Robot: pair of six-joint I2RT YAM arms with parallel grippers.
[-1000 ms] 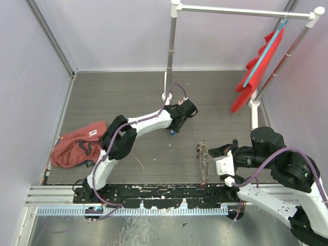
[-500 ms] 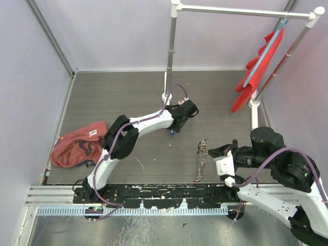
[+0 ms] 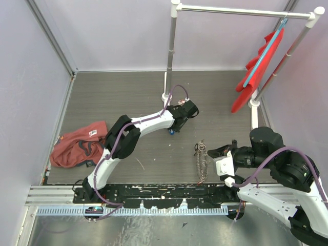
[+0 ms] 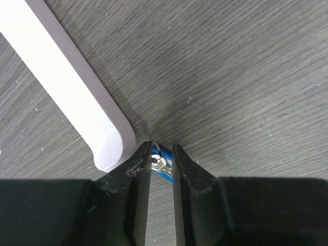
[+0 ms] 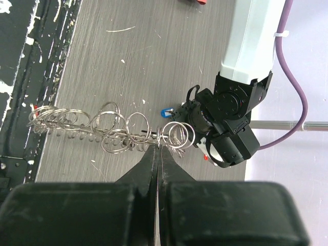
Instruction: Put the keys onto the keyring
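Pinching one keyring (image 5: 105, 134) in right gripper (image 5: 158, 145); left gripper (image 4: 162, 149) narrowly parted astride one blue key (image 4: 163, 166).

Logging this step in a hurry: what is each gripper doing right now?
Left gripper: jaws narrowly apart around the blue key; grip cannot be told.
Right gripper: shut on the keyring.

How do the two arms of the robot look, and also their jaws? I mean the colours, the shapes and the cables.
Both the left arm and the right arm have white, boxy links joined by rounded black joints. A purple cable loops along each arm. The jaws are matte black and flat, tapering to narrow tips. No markings are legible.
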